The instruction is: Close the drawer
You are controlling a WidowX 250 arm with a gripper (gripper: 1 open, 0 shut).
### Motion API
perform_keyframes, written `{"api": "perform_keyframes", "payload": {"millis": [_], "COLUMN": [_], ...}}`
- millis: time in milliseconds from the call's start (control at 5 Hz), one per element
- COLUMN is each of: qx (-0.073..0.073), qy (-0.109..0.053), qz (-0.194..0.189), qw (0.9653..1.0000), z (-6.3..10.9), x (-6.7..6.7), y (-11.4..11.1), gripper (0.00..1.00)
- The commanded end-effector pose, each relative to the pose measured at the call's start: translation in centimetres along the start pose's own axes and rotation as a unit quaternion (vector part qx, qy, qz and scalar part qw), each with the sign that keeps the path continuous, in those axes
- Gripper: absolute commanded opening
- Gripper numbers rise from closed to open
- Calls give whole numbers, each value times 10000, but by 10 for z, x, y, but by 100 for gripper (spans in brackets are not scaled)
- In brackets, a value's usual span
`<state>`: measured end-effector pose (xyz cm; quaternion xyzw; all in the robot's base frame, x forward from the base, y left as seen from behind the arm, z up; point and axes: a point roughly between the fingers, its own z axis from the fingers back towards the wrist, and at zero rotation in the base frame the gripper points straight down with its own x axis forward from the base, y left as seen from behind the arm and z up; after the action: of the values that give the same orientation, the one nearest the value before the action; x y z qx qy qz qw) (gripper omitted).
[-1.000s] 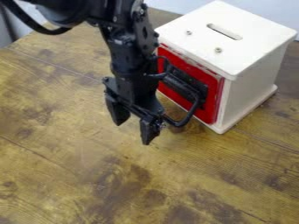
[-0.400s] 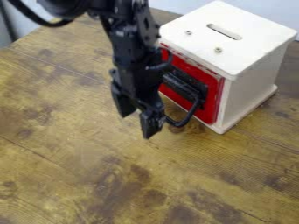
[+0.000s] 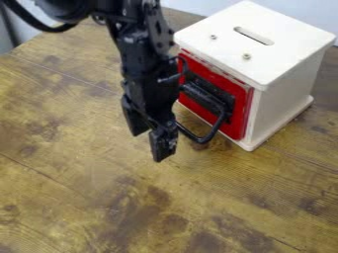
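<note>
The red drawer [image 3: 215, 91] sits in the left face of the cream-white cabinet [image 3: 258, 54], its front about flush with the cabinet's face. Its black wire loop handle [image 3: 201, 126] sticks out toward the table's front. My gripper [image 3: 148, 134] hangs from the black arm just left of the handle, pointing down, close above the tabletop. Its two fingers [image 3: 164, 146] stand apart with nothing between them, so it is open. The arm covers the drawer's left edge.
The cabinet has a slot [image 3: 254, 36] on its top and stands at the back right of the worn wooden table [image 3: 79, 188]. The table's far edge runs along the upper left.
The arm has shifted slightly, with the gripper staying beside the handle. The drawer and cabinet show no visible movement.
</note>
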<state>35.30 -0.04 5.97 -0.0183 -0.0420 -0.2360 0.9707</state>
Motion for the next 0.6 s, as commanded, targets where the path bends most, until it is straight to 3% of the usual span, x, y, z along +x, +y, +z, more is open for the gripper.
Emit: {"api": "perform_keyframes", "payload": {"millis": [0,400], "qx": [248,322], "qy": [-308,-407], "qz": [57,349], "qw": [9992,9980], "z": [20,17], "x": [10,14], "y": [-9,-12], "gripper": [100,100]}}
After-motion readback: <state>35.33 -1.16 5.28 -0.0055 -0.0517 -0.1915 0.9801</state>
